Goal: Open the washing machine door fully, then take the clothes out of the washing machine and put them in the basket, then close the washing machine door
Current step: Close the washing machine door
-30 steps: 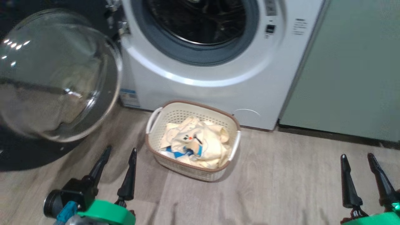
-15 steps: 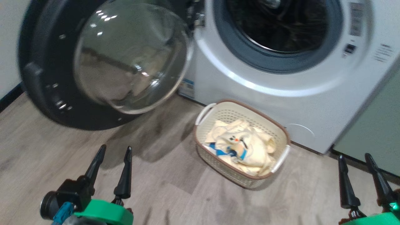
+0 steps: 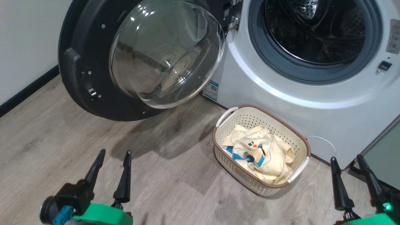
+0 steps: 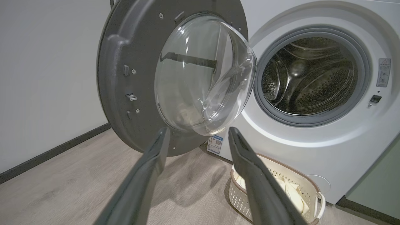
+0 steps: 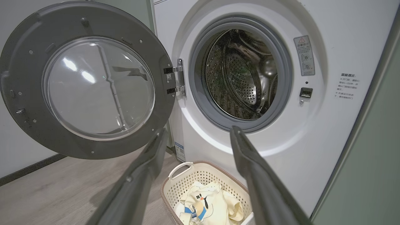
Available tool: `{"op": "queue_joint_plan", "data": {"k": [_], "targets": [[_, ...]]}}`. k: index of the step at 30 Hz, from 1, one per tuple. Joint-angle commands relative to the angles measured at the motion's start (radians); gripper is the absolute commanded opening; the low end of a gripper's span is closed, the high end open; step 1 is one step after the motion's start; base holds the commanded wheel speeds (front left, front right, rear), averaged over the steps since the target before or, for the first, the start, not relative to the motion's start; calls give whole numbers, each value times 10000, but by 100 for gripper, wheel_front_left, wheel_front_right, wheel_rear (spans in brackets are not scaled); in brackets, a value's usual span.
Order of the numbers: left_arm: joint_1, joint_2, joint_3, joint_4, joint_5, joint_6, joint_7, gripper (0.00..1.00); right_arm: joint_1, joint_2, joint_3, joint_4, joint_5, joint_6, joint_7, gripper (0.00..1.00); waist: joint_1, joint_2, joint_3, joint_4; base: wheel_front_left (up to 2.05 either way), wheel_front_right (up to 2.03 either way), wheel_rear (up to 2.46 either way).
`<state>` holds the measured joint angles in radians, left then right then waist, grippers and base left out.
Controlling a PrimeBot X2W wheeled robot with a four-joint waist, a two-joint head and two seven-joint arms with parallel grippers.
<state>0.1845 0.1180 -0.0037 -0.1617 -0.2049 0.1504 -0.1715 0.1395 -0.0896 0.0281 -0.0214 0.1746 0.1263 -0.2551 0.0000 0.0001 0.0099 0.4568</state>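
Door [image 3: 147, 59] (wide open) — beyond left pincer [image 3: 114, 152]

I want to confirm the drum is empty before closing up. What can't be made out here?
- Drum: upper part cut off by head view's top edge.
- Basket floor: head view, mostly covered by the clothes.
- Warning sticker text: right wrist view, too small.

Door [image 3: 140, 56] glass glossy, rim [image 3: 78, 81] matt; drum [image 3: 315, 31] shiny metal; basket [image 3: 259, 120] perf. plastic; clothes [image 3: 265, 156] soft cloth.
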Motion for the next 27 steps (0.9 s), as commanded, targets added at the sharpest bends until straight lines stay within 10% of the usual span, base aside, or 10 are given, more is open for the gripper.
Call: {"op": "queue_joint_plan", "data": {"k": [1, 12, 13, 14, 27], "targets": [[-334, 130, 316, -381, -58, 66, -81, 100, -301, -249, 196, -272, 12, 44, -67, 100, 0, -1, -18, -19, 0, 0, 0], [-239, 228, 296, -412, -97, 117, 24, 99, -194, -206, 236, -267, 25, 44, -67, 100, 0, -1, -213, -179, 0, 0, 0], [-236, 234, 284, -423, -111, 107, 37, 38, -187, -200, 233, -275, 18, 44, -67, 100, 0, -1, -215, -179, 0, 0, 0], [-233, 239, 278, -432, -133, 97, 48, 0, -180, -194, 234, -279, 13, 44, -67, 100, 0, -1, -216, -181, 0, 0, 0], [-266, 252, 181, -566, -516, -141, -87, 0, -203, -182, 210, -279, 1, 44, -67, 100, 0, -1, -187, -108, 0, 0, 0]]}}
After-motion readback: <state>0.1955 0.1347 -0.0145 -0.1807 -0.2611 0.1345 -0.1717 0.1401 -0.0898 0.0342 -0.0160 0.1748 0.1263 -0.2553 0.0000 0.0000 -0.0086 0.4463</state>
